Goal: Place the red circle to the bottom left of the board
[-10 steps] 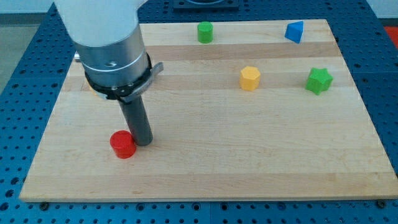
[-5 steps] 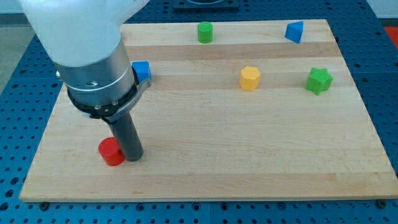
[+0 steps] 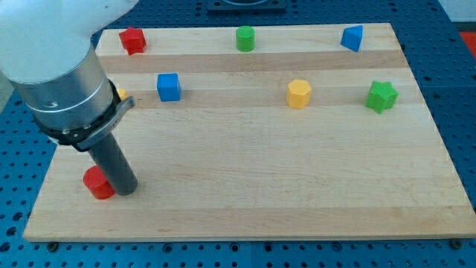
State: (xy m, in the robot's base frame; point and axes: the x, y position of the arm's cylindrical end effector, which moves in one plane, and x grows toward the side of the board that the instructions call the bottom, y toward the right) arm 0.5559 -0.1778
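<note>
Tip [image 3: 126, 191]: lower end of the dark rod, down on the board near its bottom-left corner. No jaws on this rig, so nothing to open or close; it grips nothing, only presses sideways.
Red circle [image 3: 98, 182]: touching the tip on its left side, partly overlapped by the rod in this view. Sits close to the board's left edge, near the bottom-left corner.
Arm [image 3: 63, 71]: white and grey body rising up and to the view's left from the tip, covering part of the board's left side.
Orange block [image 3: 121, 94]: up from the tip, only a sliver showing beside the arm's collar; shape cannot be told.
Blue cube [image 3: 169, 86]: up and a little right of the tip, well apart.
Red block [image 3: 132, 40]: far up from the tip, at the board's top edge; shape unclear, lobed outline.
Green cylinder [image 3: 245, 38]: up and right of the tip, top edge.
Yellow hexagon [image 3: 299, 94]: right and up of the tip, mid-board.
Green star [image 3: 381, 96]: farther right, level with the yellow hexagon.
Blue block [image 3: 352, 37]: farthest from the tip, top right; wedge-like.
Board [image 3: 282, 186]: pale wood on a blue perforated table [image 3: 461, 89].
</note>
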